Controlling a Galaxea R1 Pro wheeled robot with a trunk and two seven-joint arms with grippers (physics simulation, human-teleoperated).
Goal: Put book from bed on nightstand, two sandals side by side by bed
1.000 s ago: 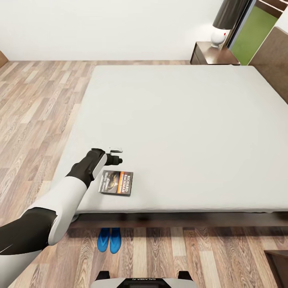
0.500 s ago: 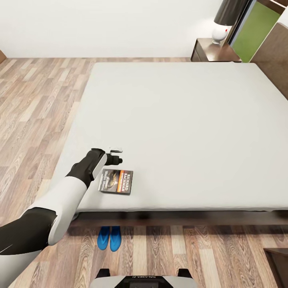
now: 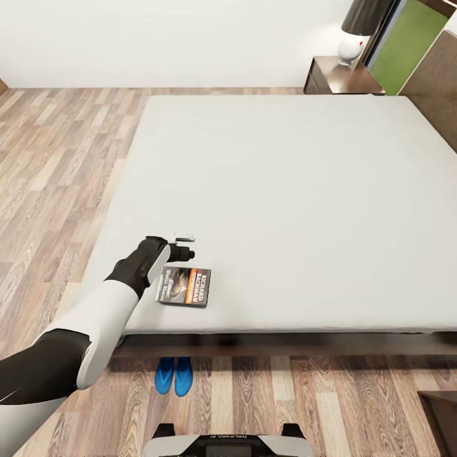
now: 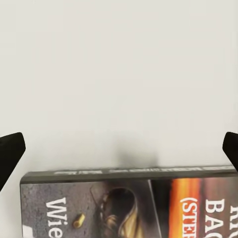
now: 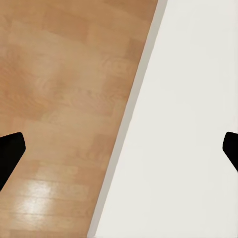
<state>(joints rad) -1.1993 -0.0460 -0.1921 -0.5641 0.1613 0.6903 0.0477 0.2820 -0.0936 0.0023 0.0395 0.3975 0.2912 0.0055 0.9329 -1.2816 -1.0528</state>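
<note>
Not much has changed in the last second: the whole head view has slid up a touch, so that's the camera tilting, while the left arm and the book (image 3: 185, 287) sit exactly where they were. The left pincer (image 3: 184, 247) hovers just above the book's far edge, in the lower left part of the frame, and in the left wrist view its two dark fingertips (image 4: 11, 153) stand wide apart with the book (image 4: 134, 203) between and below them, so it's released and grasping nothing. The book lies flat near the front edge of the bed (image 3: 285, 190). My guess is the grab hasn't started, the arm's just lined up. The two blue sandals (image 3: 173, 376) are already side by side on the floor right at the bed's foot, touching or nearly. The nightstand (image 3: 330, 75) is way off in the upper right with a lamp (image 3: 354, 38) on top, so there's a long carry ahead. The right pincer (image 5: 119, 148) is also released, hanging over the bed edge and floor (image 5: 64, 99). No containers in play here.
</note>
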